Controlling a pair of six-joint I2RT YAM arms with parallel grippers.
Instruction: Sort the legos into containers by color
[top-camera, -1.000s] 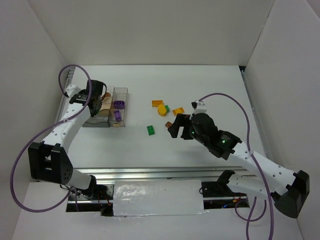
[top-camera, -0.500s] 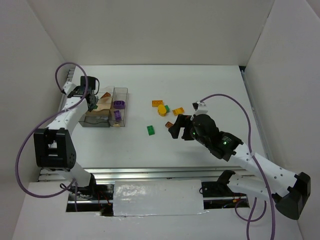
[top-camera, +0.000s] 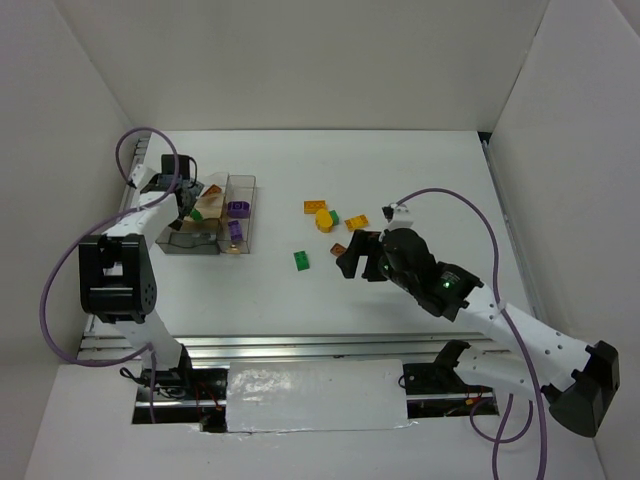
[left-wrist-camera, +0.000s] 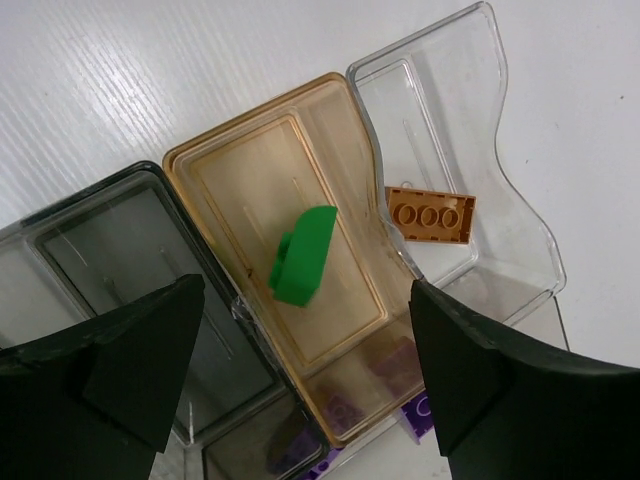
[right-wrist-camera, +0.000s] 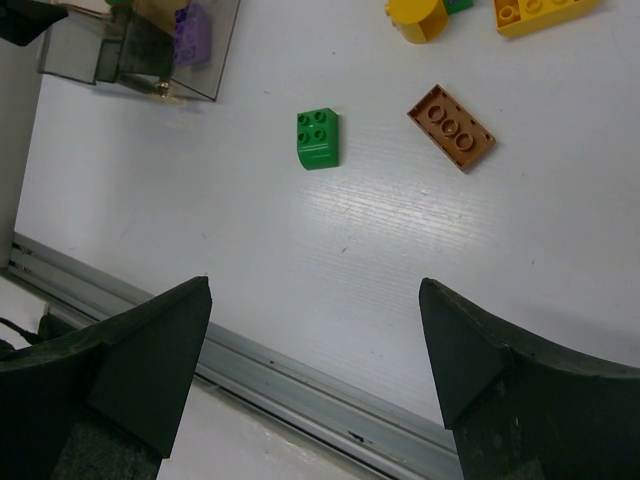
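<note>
The containers (left-wrist-camera: 365, 150) are joined see-through bins: a dark one, an amber one and a clear one, standing at the table's left (top-camera: 243, 182). My left gripper (left-wrist-camera: 306, 284) hangs open above them. A green lego (left-wrist-camera: 303, 255) sits tilted in the amber bin, touched by neither finger. An orange-brown brick (left-wrist-camera: 430, 215) lies in the clear bin, with purple legos (left-wrist-camera: 398, 362) further down. My right gripper (right-wrist-camera: 315, 283) is open and empty above bare table, short of a green lego (right-wrist-camera: 318, 138) and a brown brick (right-wrist-camera: 451, 126). Orange, yellow and green legos (top-camera: 324, 219) lie mid-table.
White walls enclose the table on three sides. A metal rail (right-wrist-camera: 300, 375) runs along the near edge below my right gripper. A purple cable (top-camera: 130, 150) loops off the left arm close to the left wall.
My left gripper has gone from shut to open, and the green lego now lies in the amber bin. The left arm moved lower, its elbow away from the wall. The right arm barely moved.
</note>
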